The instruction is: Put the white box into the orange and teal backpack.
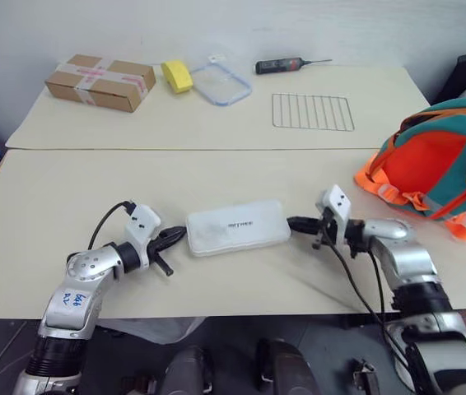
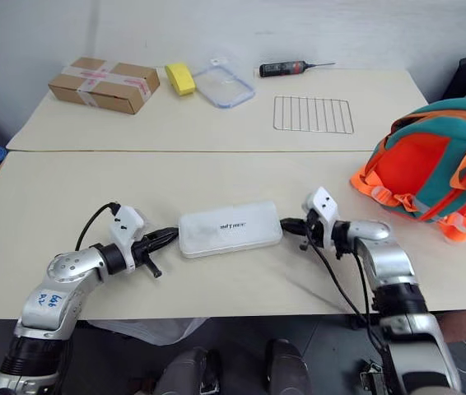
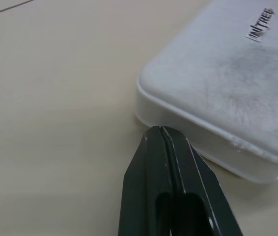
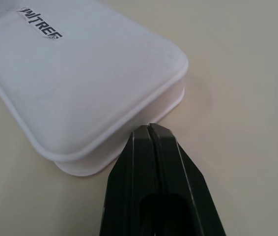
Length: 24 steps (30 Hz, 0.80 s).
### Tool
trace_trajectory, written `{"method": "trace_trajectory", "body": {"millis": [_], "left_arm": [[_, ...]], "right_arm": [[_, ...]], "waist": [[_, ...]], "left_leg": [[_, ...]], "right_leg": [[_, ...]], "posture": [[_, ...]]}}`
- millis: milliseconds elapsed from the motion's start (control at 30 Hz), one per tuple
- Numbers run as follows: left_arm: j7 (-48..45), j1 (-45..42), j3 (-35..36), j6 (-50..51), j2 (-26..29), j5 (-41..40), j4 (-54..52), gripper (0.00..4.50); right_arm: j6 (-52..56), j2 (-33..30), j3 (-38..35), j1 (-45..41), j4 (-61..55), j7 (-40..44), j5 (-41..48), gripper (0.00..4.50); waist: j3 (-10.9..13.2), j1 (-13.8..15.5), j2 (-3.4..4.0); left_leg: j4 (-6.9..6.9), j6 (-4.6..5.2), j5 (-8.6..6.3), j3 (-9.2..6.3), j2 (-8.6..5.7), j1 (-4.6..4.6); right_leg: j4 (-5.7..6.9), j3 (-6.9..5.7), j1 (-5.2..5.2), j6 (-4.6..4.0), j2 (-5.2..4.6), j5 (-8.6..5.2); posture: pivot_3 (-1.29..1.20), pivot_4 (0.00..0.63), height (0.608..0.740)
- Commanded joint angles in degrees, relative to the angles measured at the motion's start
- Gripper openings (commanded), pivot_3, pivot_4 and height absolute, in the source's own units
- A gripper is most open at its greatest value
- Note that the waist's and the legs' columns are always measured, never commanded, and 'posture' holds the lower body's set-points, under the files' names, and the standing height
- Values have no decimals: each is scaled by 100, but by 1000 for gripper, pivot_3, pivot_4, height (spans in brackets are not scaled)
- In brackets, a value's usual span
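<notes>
The white box point(image 1: 237, 226) lies flat on the near table, long side across, small dark lettering on its top point(image 3: 260, 30). My left gripper point(image 1: 180, 234) is shut, its tip against the box's left short end point(image 3: 159, 129). At the opposite end, my right gripper point(image 1: 292, 222) is shut too, its tip pressed to the right short end point(image 4: 150, 126). Neither pair of fingers encloses the box. The orange and teal backpack point(image 1: 439, 160) rests at the table's right edge, its orange front facing me, well to the right of the box.
On the far table stand a brown taped cardboard box point(image 1: 100, 81), a yellow block point(image 1: 177, 76), a clear blue-rimmed lid point(image 1: 219, 82), a dark tool with a red band point(image 1: 286, 65) and a wire rack point(image 1: 312, 112). A seam point(image 1: 175, 149) separates the two tables.
</notes>
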Motion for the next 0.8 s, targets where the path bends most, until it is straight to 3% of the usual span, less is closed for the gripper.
{"method": "trace_trajectory", "body": {"millis": [33, 200, 233, 300, 367, 433, 500, 567, 700, 800], "left_arm": [[-268, -27, -288, -168, -168, -152, -290, 26], [-318, 176, -48, 165, 4, -276, -370, 26], [-260, 132, 159, 541, 17, -509, -374, 194], [-224, -64, 636, 1718, 148, -1214, -289, 589], [-310, -550, 1000, 3953, 480, -2163, 4, 1200], [-481, -1031, 1285, 5455, 659, -2858, 344, 1847], [-477, -1645, 1495, 6436, 685, -3028, 1001, 2478], [-574, -2053, 1097, 6808, 958, -3338, 1643, 3113], [-266, -2796, 761, 6848, 770, -3380, 2729, 4345], [-53, -3223, 670, 6848, 421, -3152, 3251, 4432]], "right_arm": [[681, -109, 58, 598, -1396, -24, 440, 0], [1451, -409, -563, 1271, -2206, -480, 746, 0], [1502, -507, -636, 1347, -2268, -501, 763, 0], [1521, -737, -770, 1481, -2323, -490, 771, 0], [1443, -929, -831, 1524, -2270, -477, 733, 0], [1363, -1046, -812, 1504, -2190, -467, 726, 0], [1229, -1144, -698, 1436, -2084, -383, 650, 0], [1055, -1181, -531, 1344, -1974, -328, 528, 0], [870, -1149, -251, 1174, -1814, -282, 397, 0], [743, -1129, -5, 1040, -1686, -256, 249, 0]], "waist": [[0, 7, -1], [-1, 2, -2], [-1, 4, -2], [-1, 10, -2], [1, 37, -6], [1, 40, -6], [1, 53, -6], [0, 76, -9], [0, 103, -9], [0, 139, -9]], "left_leg": [[0, -3, -2, -3, 2, 0], [-1, -4, -4, -2, 1, 1], [-2, -4, -5, -2, 1, 1], [-1, -2, -6, -2, 1, 1], [-1, -2, -6, -4, 1, 1], [2, -5, -4, -10, 2, -1], [1, -4, -3, -6, -3, 4], [3, -3, -1, -6, -3, 2], [6, -5, 1, -1, -3, 2], [13, -3, 2, 2, -5, 2]], "right_leg": [[-1, -3, 1, 0, 0, 0], [-7, 0, 0, 0, 0, 0], [-15, 0, 0, 0, -1, 0], [-26, 0, 0, 0, -1, 0], [-24, 0, 0, 0, -1, 0], [-19, -7, 0, 0, 3, 0], [-6, -3, 1, 0, 4, -1], [-1, -8, 2, 1, 11, -1], [4, -3, 0, 1, 15, -1], [3, -2, 2, 1, 14, -1]], "posture": [[0, 150, 740], [0, 150, 740], [0, 150, 740], [0, 150, 740], [0, 150, 740], [0, 150, 740], [0, 150, 740], [0, 150, 740], [0, 150, 740], [0, 150, 740]]}}
